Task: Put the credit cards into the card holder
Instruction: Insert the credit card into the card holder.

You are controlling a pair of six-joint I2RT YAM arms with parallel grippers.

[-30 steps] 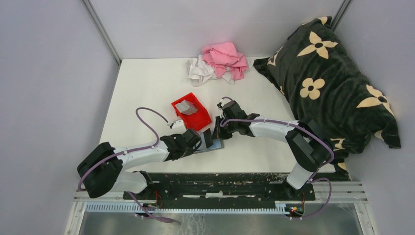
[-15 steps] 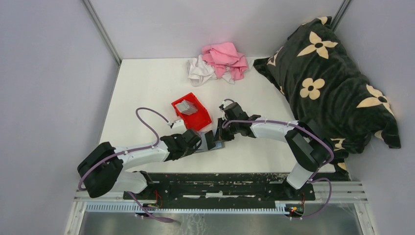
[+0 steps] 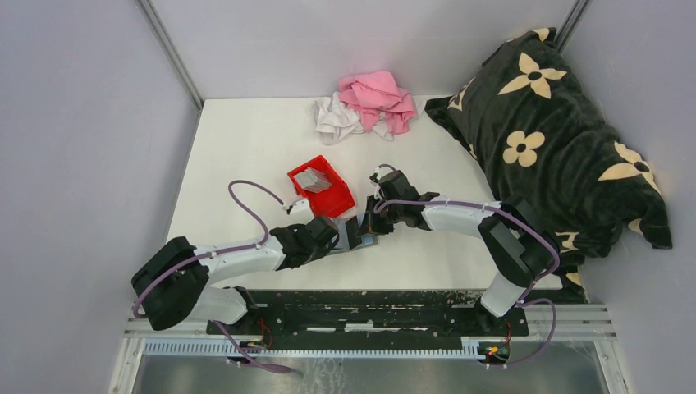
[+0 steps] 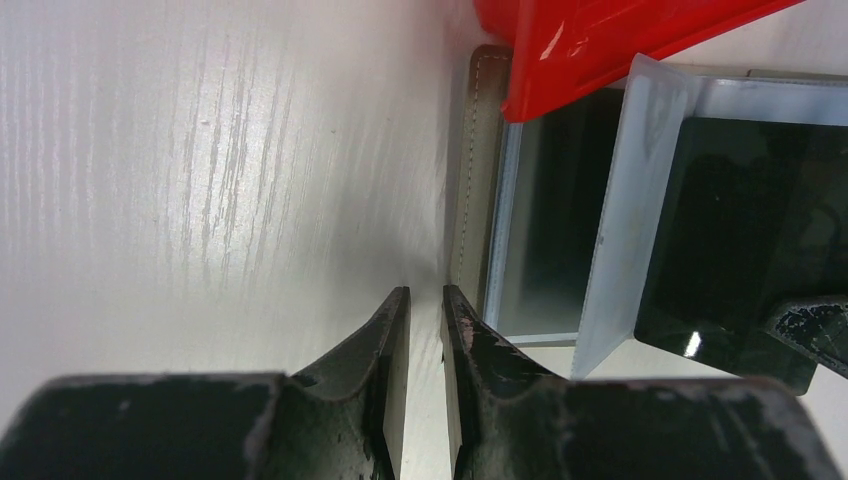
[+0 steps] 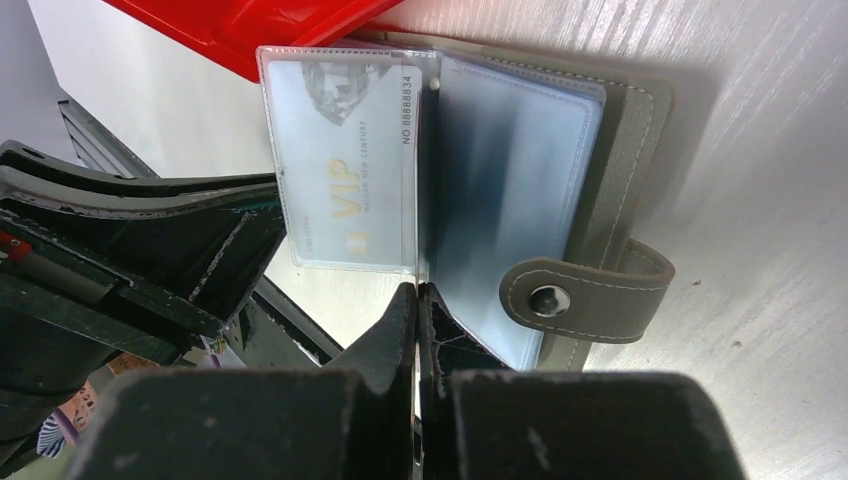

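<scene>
our right pincer is closed tight, tips at the near edge of the open card holder, which lies on the worktop just beside the red bin. our left pincer stands narrowly apart with nothing between, beside the holder; cards sit in the bin.

My count from the remote station:
- Arms: two, with one left gripper and one right gripper, centre of the overhead frame.
- card holder: one.
- VIP card: one, upper left of the right wrist frame.
- stack of credit cards: one; I cannot count its single cards.
- red bin: one.
- Cloths: two, one pink cloth and one white cloth, top centre.
- flowered dark blanket: one, right side.
- table: one.
</scene>
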